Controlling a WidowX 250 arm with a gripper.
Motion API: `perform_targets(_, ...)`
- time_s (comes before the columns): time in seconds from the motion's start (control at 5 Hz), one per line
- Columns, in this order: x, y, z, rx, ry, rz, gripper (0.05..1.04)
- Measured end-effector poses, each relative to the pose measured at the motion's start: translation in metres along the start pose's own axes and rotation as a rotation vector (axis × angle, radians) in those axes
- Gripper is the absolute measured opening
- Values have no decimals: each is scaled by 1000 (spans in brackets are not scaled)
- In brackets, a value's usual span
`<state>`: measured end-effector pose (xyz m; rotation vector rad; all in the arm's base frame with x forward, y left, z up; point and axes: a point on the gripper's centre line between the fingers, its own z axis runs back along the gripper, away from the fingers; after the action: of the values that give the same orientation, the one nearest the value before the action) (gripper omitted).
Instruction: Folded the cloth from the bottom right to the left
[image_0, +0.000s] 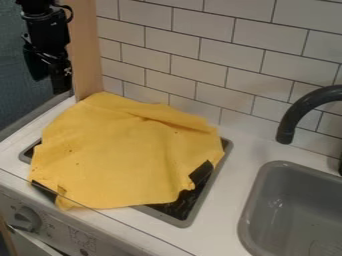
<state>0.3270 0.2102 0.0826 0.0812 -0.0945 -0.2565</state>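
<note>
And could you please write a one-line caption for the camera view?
A yellow cloth lies rumpled over the stovetop beside a grey sink, the black gripper hanging at upper left.

TEXT: none legible | stove front panel: faint marks beside knob, too small to read

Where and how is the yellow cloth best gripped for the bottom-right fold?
Likely the yellow cloth at its crumpled lower-right edge, pinched from above: most lies fairly flat, but there the fabric puckers beside dark stovetop.
</note>
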Motion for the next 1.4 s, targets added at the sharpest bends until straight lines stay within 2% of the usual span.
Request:
perform_targets(0.2, -4, -8, -14, -37, 30, 3, 999)
perform_targets(0.4, -8, -30, -28, -91, 54, 35, 999)
perform_targets(0.6, -1, -57, -23, -148, 47, 55, 999)
perform_targets(0.8, 16, -104, -9, -182, 49, -15, 999)
perform_targets(1.2, 30, -170, 15, -198, 29, -87, 999)
perform_targets(1.4, 31, -200, 14, -214, 23, -103, 999)
